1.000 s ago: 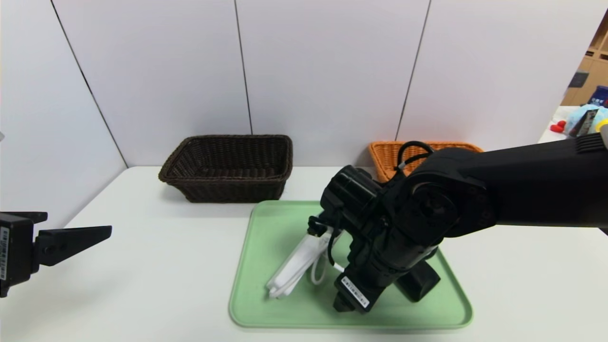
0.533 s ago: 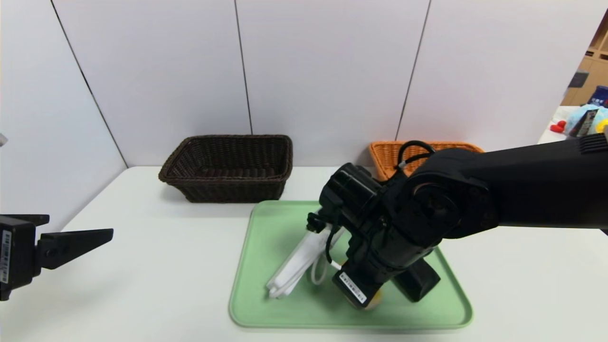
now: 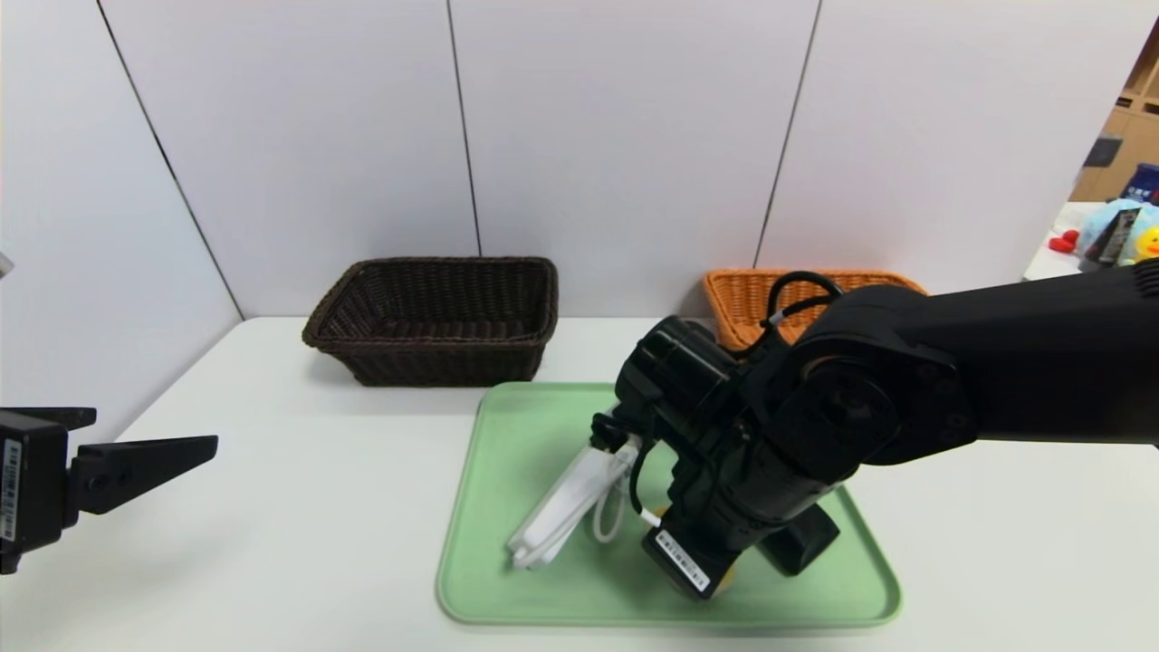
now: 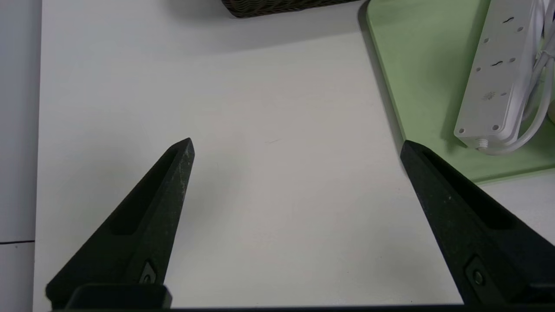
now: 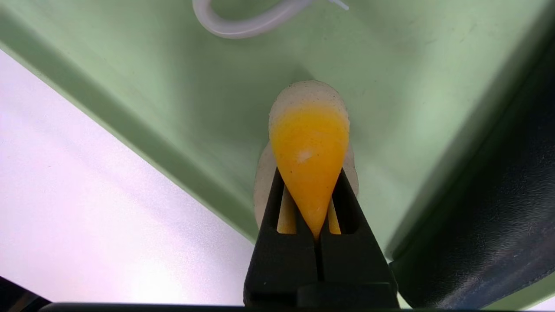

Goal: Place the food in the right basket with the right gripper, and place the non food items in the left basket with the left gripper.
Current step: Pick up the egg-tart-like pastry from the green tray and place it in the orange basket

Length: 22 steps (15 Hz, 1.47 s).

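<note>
Green tray (image 3: 507, 580) | fried egg (image 5: 308, 143) pinched between right gripper (image 5: 308, 173) fingers

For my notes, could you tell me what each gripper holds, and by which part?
Right gripper: fried egg, pinched at the yolk. Left gripper: nothing.

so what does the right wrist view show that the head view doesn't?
Right wrist only: the right tool shut on a fried egg, yellow yolk pinched between its fingers, over the tray.

Head only: the brown basket at the back left, the orange basket behind the right arm, the power strip, and the left tool parked open at the left. The arm hides the egg there.

Both: the green tray and the strip's white cable.
</note>
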Each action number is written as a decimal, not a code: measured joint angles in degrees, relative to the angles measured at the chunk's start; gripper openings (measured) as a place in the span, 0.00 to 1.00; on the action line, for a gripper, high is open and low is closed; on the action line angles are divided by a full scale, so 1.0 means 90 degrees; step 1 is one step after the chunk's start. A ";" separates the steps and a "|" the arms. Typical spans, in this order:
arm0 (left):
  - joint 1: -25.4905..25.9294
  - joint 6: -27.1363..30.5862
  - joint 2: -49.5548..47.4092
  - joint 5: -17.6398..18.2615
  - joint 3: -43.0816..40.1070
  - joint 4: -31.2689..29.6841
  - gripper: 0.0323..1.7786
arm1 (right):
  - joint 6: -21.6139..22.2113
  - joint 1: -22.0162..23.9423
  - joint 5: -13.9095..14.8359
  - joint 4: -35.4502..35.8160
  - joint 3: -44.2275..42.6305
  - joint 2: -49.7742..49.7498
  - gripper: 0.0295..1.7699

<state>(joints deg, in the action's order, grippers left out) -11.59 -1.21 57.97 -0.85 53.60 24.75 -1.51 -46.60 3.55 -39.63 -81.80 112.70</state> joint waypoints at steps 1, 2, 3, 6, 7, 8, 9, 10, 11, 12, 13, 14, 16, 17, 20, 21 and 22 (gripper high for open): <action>-0.0004 -0.0005 0.0000 0.0000 0.0000 -0.0003 0.95 | 0.0061 -0.0003 0.0007 -0.0003 -0.0001 -0.0008 0.02; -0.0007 -0.0003 -0.0007 0.0001 0.0000 -0.0003 0.95 | 0.0098 -0.0009 0.0051 0.0064 -0.0009 -0.0003 0.02; -0.0009 0.0000 -0.0016 0.0000 -0.0003 0.0005 0.95 | 0.0116 -0.0058 0.0107 0.0126 -0.0031 -0.0009 0.02; -0.0019 -0.0005 -0.0038 0.0016 -0.0034 0.0019 0.95 | 0.0329 -0.0205 0.0454 -0.0064 -0.0213 -0.0110 0.02; -0.0031 -0.0007 -0.0041 0.0016 -0.0046 0.0018 0.95 | 0.0351 -0.0221 0.0607 -0.0065 -0.0286 -0.0183 0.02; -0.0068 -0.0012 -0.0046 0.0019 -0.0051 0.0019 0.95 | 0.0348 -0.0226 0.0750 -0.0056 -0.0335 -0.0255 0.02; -0.0104 -0.0015 -0.0056 0.0019 -0.0054 0.0019 0.95 | 0.0343 -0.0233 0.0886 0.0012 -0.0390 -0.0345 0.02; -0.0123 -0.0018 -0.0070 0.0019 -0.0058 0.0024 0.95 | 0.0339 -0.0228 0.1023 0.0144 -0.0432 -0.0438 0.02; -0.0130 -0.0019 -0.0087 0.0019 -0.0058 0.0037 0.95 | 0.0329 -0.0205 0.1197 0.0263 -0.0488 -0.0549 0.02; -0.0138 -0.0018 -0.0107 0.0022 -0.0058 0.0037 0.95 | 0.0320 -0.0160 0.1342 0.0289 -0.0582 -0.0664 0.02; -0.0145 -0.0018 -0.0129 0.0019 -0.0070 0.0046 0.95 | 0.0320 -0.0058 0.1437 0.0299 -0.0740 -0.0760 0.02; -0.0148 -0.0019 -0.0153 0.0016 -0.0083 0.0053 0.95 | 0.0317 0.0089 0.1556 0.0303 -0.0939 -0.0838 0.02; -0.0145 -0.0018 -0.0202 0.0016 -0.0150 0.0061 0.95 | 0.0320 0.0566 0.1810 0.0321 -0.1462 -0.0921 0.02; -0.0148 -0.0019 -0.0225 0.0019 -0.0192 0.0061 0.95 | 0.0321 0.0867 0.1984 0.0333 -0.1765 -0.0933 0.02; -0.0148 -0.0022 -0.0306 0.0016 -0.0340 0.0051 0.95 | 0.0293 0.1734 0.2132 0.0331 -0.2671 -0.0855 0.02; -0.0148 -0.0027 -0.0318 0.0019 -0.0377 0.0049 0.95 | 0.0247 0.2083 0.2114 0.0374 -0.2979 -0.0771 0.02; -0.0145 -0.0027 -0.0318 0.0014 -0.0391 0.0027 0.95 | 0.0176 0.2392 0.2093 0.0493 -0.3161 -0.0668 0.02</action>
<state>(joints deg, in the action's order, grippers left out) -12.90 -1.45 55.10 -0.73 50.08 24.99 0.07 -25.08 22.38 -35.19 -110.25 106.69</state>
